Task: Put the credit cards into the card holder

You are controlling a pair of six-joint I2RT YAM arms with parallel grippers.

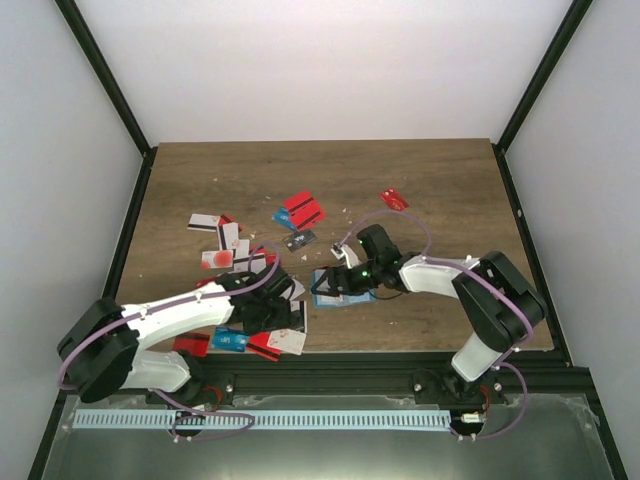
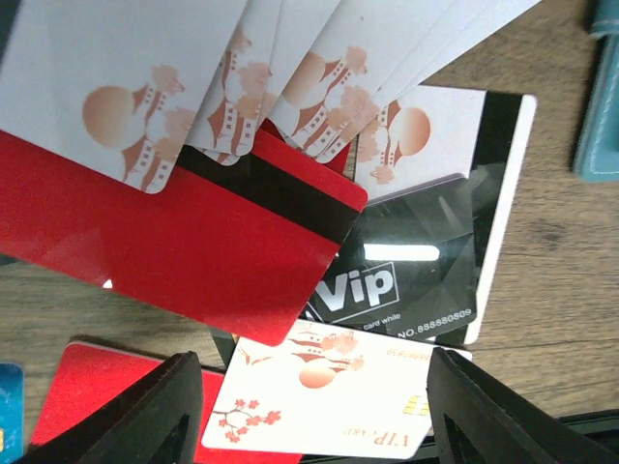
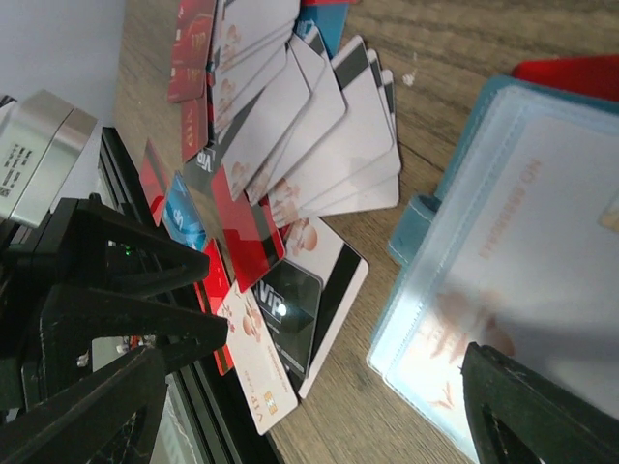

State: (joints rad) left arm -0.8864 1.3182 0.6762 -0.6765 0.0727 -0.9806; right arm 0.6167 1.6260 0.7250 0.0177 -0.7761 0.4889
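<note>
The left gripper [image 2: 311, 372] has its jaws apart and clamps nothing. Its fingers [image 2: 145, 416] hang low over a fan of cards [image 2: 242, 203] on the table [image 1: 440, 180]. A white card [image 2: 329, 396] lies flat between them, a black card [image 2: 406, 271] is just beyond it, and a red card [image 2: 193, 242] overlaps both. Whether the fingers touch any card cannot be told. The holder [image 2: 600, 106] shows only as a teal edge, beyond and to the right of this gripper.

The right gripper [image 3: 314, 358] has its jaws wide apart and holds nothing. The holder lies open on the table under one of its fingers [image 3: 542, 416], clear pockets up, with a pale card showing through. The fan of cards is just beside the holder, between the two grippers. Other cards are scattered farther up the table
</note>
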